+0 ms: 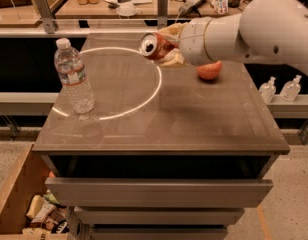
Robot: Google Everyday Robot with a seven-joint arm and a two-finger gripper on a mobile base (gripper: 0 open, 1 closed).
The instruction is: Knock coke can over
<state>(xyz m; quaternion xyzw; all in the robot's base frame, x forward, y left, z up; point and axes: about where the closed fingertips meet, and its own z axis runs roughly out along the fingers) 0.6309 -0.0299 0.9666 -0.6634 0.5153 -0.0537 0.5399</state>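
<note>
The coke can is red-orange with a silver top. It is tipped on its side, top facing the camera, held off the table near its far middle. My gripper is at the end of the white arm coming in from the right, and its fingers are closed around the can's body.
A clear plastic water bottle stands upright at the table's left side. A red apple lies behind the arm at the far right. A bright light ring lies on the tabletop. Drawers are below the front edge; an open box sits at the lower left.
</note>
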